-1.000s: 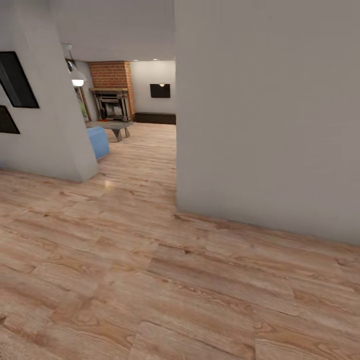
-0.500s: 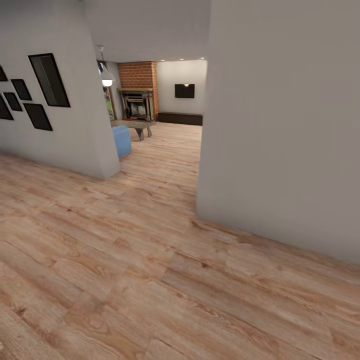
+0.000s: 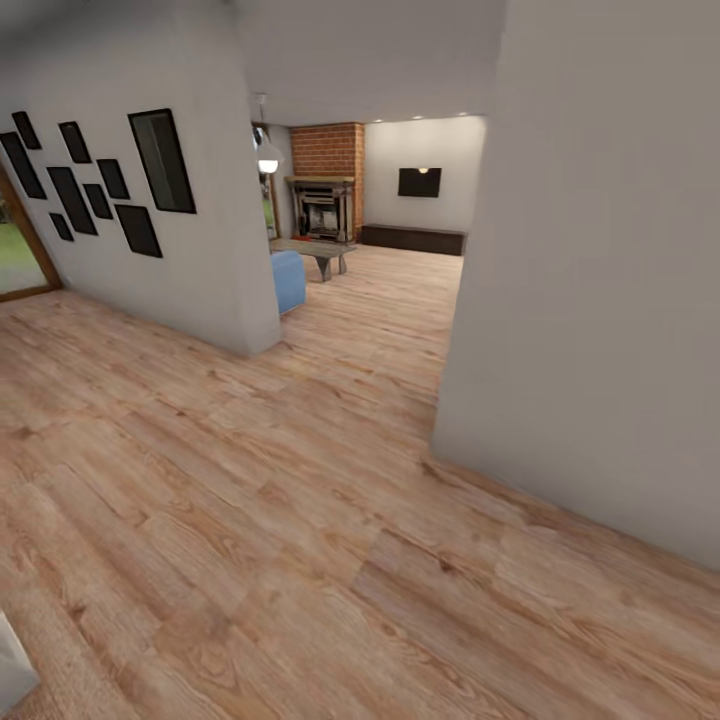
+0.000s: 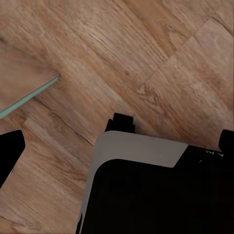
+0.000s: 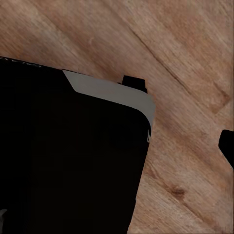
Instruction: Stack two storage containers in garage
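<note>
Each wrist camera looks down at the wood plank floor (image 4: 161,58) and the robot's own black and grey body (image 4: 146,190). Dark bits at the picture edges may be fingertips, so I cannot tell if either gripper is wide apart or closed, or if it carries anything. Far ahead, between two grey walls (image 3: 600,300), is the living room (image 3: 400,250) with its brick chimney (image 3: 328,150), dark fireplace (image 3: 322,210), long low cabinet (image 3: 412,239) and a blue seat (image 3: 288,280).
</note>
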You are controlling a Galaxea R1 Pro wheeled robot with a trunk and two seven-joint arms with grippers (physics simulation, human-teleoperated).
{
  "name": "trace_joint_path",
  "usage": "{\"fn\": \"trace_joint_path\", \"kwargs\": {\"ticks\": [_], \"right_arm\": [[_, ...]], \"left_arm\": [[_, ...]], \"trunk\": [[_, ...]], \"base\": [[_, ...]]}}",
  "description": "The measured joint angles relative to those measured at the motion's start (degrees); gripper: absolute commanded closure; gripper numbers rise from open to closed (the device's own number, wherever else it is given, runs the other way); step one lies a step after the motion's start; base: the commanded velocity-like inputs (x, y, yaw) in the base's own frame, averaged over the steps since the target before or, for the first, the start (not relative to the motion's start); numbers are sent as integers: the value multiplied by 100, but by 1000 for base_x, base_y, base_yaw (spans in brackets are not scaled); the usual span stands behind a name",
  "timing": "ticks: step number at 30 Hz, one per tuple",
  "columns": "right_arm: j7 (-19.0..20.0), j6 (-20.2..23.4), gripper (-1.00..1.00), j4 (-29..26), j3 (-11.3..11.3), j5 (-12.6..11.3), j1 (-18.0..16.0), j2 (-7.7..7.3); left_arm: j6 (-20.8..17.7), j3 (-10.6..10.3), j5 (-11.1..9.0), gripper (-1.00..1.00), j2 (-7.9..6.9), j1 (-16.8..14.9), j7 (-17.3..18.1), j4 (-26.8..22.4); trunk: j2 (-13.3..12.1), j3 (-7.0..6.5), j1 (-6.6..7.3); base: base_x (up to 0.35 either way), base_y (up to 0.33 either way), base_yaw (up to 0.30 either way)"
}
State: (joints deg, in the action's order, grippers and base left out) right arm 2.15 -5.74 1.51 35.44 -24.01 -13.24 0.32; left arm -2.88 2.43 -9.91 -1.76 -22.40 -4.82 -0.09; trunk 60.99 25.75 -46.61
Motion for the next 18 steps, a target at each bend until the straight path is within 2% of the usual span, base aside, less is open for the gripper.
{"fn": "trace_joint_path", "kwargs": {"ticks": [5,18], "right_arm": [[0,4,-100,0,-1,-4,-1,-4],[0,2,-100,0,-3,0,0,-9]], "left_arm": [[-1,0,-2,-100,0,0,0,1],[-1,0,-1,-100,0,1,-3,1]], "trunk": [[0,0,0],[0,0,0]], "base": [[322,0,156],[322,0,9]]}}
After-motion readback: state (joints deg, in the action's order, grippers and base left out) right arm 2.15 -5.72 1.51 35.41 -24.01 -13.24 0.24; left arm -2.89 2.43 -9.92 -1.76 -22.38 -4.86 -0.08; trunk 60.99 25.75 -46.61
